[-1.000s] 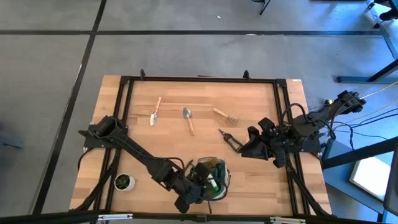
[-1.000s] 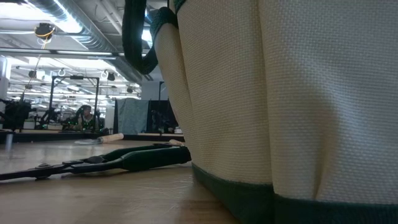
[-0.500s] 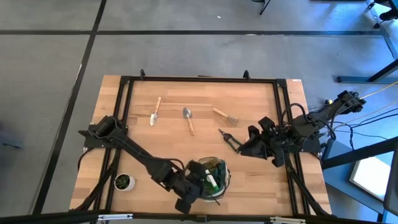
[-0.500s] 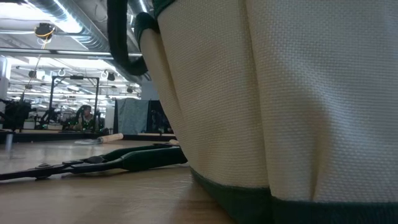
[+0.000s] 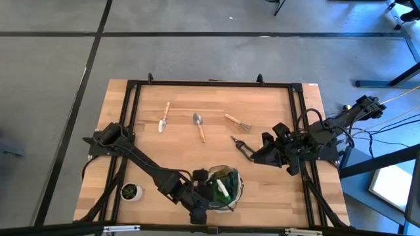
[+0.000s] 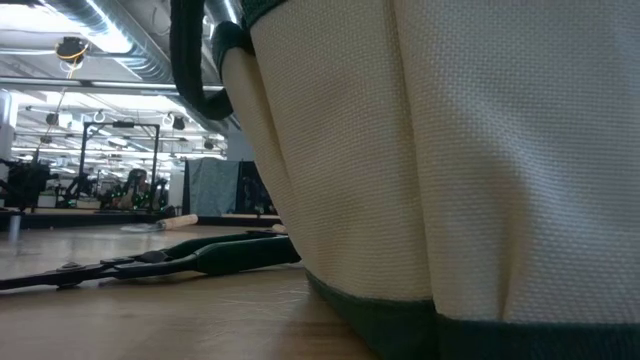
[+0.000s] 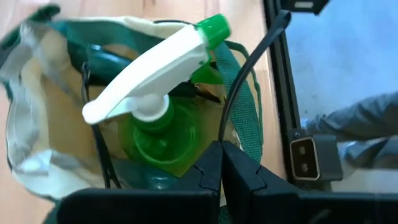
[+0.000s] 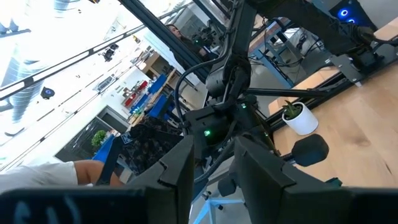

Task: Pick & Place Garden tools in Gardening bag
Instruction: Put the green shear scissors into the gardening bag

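Left gripper (image 7: 221,163), closed, above woven-fabric gardening bag (image 7: 28,155) holding plastic spray bottle (image 7: 158,124).

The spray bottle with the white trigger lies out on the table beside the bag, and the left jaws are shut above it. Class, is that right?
Not quite: the spray bottle sits inside the bag, as the left wrist view shows. The left jaws are indeed shut above it.

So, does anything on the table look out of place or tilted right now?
Nothing looks damaged or spilled. The spray bottle leans tilted inside the bag, beside the shut left gripper. The shears and three wooden-handled tools lie flat on the table.
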